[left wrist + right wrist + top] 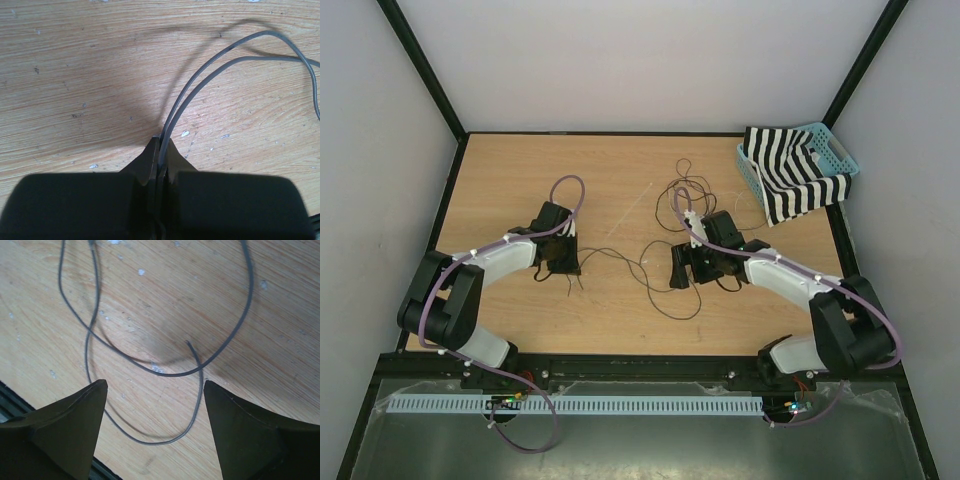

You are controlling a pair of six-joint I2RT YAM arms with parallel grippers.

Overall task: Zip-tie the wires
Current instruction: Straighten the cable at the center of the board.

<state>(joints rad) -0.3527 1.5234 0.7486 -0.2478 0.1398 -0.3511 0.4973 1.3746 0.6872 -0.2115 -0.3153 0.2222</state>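
Observation:
The wires (650, 283) are thin dark strands looping across the table's middle, with more curls farther back (686, 188). My left gripper (564, 268) is shut on two wire strands (210, 70), which pass between its closed jaws (160, 142) and arc away to the right over the wood. My right gripper (688, 272) is open just above the table (155, 385), with wire loops (165, 374) lying on the wood between and ahead of its fingers, untouched. The zip tie (636, 207), a thin whitish strip, lies diagonally on the table behind the wires, apart from both grippers.
A light blue basket (840, 152) holding a black-and-white striped cloth (792, 178) stands at the back right corner. The wooden table (510, 180) is bounded by a black frame, and its near edge shows in the right wrist view (15, 400).

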